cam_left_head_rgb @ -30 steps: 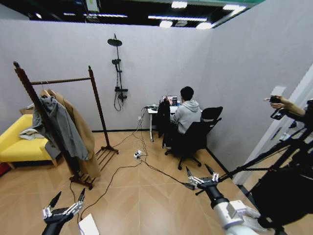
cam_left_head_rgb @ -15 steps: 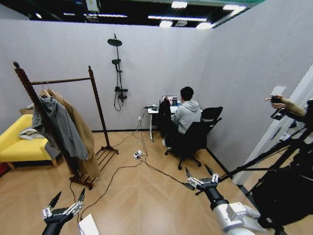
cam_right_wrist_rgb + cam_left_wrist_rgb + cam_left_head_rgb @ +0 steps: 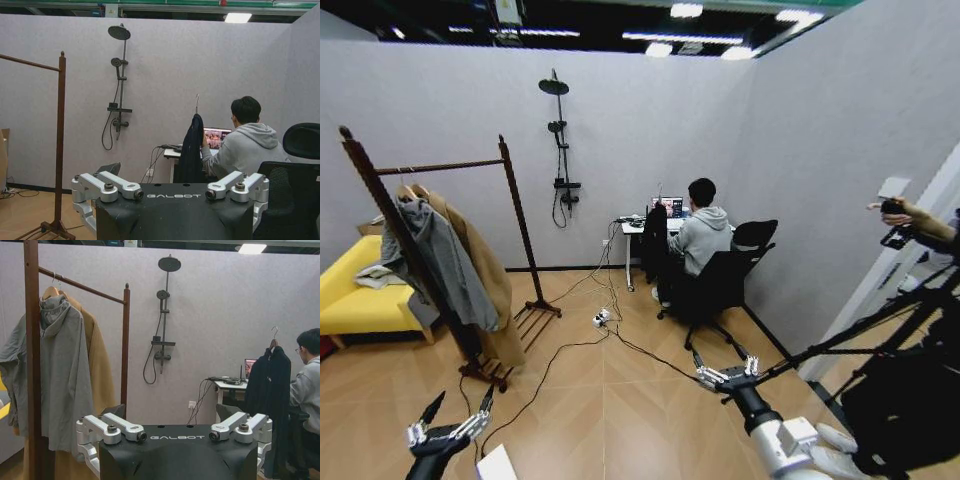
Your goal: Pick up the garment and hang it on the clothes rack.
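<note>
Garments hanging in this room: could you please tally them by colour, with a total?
Grey: 1, the hooded top on the clothes rack.
Tan: 1, the long coat behind it on that rack.
Black: 1, the jacket hanging by the desk.
Total: 3 garments.

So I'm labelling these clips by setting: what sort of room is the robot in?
Probably a mock-up test room, not a real home: a clothes rack, a wall-mounted shower set with no bathroom around it, and a desk with a laptop share one partitioned space.
</note>
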`<state>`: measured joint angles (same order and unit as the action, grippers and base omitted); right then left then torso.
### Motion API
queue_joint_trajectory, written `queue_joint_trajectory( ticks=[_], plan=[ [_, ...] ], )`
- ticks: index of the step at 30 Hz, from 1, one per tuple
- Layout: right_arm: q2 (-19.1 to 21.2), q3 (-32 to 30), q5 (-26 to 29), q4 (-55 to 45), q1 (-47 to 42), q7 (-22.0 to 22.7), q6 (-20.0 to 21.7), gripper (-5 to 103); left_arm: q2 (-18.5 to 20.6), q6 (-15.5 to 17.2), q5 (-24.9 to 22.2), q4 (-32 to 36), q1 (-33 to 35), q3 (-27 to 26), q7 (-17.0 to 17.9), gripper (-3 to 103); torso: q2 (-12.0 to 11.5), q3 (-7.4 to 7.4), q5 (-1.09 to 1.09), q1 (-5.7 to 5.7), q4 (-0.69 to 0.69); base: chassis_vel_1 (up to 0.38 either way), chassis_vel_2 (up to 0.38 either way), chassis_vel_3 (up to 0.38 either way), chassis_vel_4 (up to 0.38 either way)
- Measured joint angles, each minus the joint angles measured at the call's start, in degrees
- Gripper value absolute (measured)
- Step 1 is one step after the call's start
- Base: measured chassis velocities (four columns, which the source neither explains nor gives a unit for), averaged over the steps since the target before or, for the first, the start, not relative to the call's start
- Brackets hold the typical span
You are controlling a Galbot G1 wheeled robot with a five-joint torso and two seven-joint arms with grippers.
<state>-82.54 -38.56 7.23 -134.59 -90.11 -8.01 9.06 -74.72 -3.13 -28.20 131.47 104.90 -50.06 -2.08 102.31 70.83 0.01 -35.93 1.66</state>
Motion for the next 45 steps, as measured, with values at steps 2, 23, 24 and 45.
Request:
queue_joint_trajectory(
  ticks=[2, 23, 24, 45],
  plan=[
    [-0.38, 0.13, -0.16, 0.23, 0.16, 0.13, -0.15, 100, 0.0, 0.0, 0.0, 0.0, 0.0, 0.0, 0.0, 100, 0.0, 0.0, -0.02, -0.01, -0.01, -0.226, 0.231, 0.249, -0.23],
    [-0.02, -0.42, -0.08, 1.52, 0.38, 0.34, -0.68, 100, 0.0, 0.0, 0.0, 0.0, 0.0, 0.0, 0.0, 100, -0.02, 0.01, -0.06, -0.02, 0.0, -0.329, 0.334, 0.331, -0.33],
    [0.09, -0.38, -0.03, 1.68, 0.57, 0.34, -0.69, 100, 0.0, 0.0, 0.0, 0.0, -0.01, 0.0, 0.0, 100, -0.01, 0.0, 0.03, 0.0, -0.01, -0.368, 0.347, 0.339, -0.377],
    [2.08, -1.55, 2.99, 2.4, 2.09, 2.6, -0.69, 100, 0.0, 0.0, 0.0, 0.0, -0.01, 0.0, 0.0, 100, -0.01, 0.01, 0.0, -0.01, -0.01, -0.354, 0.348, 0.345, -0.353]
  ],
)
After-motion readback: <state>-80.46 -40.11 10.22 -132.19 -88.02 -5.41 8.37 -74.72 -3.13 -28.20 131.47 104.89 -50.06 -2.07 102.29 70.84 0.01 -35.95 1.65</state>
